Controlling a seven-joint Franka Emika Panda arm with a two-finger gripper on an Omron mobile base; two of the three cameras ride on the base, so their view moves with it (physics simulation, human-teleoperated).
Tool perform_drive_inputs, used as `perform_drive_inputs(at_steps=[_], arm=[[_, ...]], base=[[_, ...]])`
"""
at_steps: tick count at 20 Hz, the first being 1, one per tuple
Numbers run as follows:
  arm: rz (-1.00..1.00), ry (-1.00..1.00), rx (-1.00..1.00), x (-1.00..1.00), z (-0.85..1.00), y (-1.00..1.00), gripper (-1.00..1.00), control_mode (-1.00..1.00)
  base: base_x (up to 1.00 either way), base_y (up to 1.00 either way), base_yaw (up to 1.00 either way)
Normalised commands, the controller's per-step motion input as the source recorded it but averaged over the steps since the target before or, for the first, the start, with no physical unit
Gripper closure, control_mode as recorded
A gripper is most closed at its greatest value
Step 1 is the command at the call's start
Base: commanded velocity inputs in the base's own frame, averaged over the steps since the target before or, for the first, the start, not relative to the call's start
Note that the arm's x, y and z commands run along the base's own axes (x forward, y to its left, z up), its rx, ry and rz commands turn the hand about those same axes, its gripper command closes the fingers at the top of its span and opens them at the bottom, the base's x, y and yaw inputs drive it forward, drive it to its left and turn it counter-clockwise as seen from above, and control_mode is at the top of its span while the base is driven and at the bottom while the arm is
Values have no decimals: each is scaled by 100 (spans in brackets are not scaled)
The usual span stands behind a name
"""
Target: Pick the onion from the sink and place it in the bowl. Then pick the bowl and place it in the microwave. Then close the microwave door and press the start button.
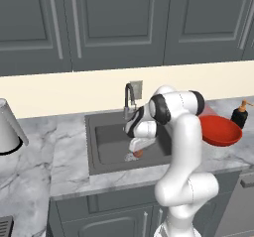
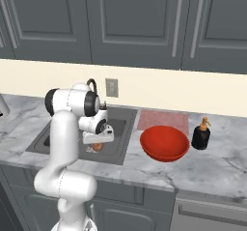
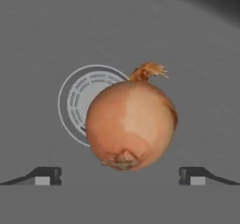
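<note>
A: Where is the onion (image 3: 131, 122) located?

B: It is seen lying on the floor of the sink (image 1: 106, 137), partly overlapping the round metal drain (image 3: 77, 101). In the hand view its dry stem tuft is shown pointing up and to the right, a detail not resolved from the base cameras.

A: What is the state of the tool (image 3: 120, 176)?

B: The tool is spread wide. In the hand view one fingertip (image 3: 44, 176) is seen on each side of the onion, and no contact is made. From the left base view the tool (image 1: 135, 151) is seen lowered into the basin, directly above the onion (image 1: 138, 153).

A: What is added by the base views?

B: The red bowl (image 2: 164, 144) is shown resting on the marble bench (image 2: 217, 169), right of the sink, with a dark soap dispenser (image 2: 201, 134) just beside it and a pink cloth (image 2: 163, 120) behind it. The tap (image 1: 128, 102) is displayed at the basin's rear edge.
</note>
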Motion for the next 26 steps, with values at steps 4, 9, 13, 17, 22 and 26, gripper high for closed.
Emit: perform_drive_inputs(at_steps=[4, 9, 13, 17, 22, 26], arm=[[0, 0, 0, 55, -28, 1, -100, -100], [0, 0, 1, 45, -37, 0, -100, -100], [0, 0, 3, 5, -38, 0, -100, -100], [0, 0, 5, -14, -17, 0, -100, -100], [-3, -3, 6, -44, 8, -3, 100, -100], [-2, -10, 6, -34, 65, -17, 100, -100]], base=[[0, 0, 0], [0, 0, 0], [0, 0, 0], [0, 0, 0], [0, 0, 0], [0, 0, 0]])
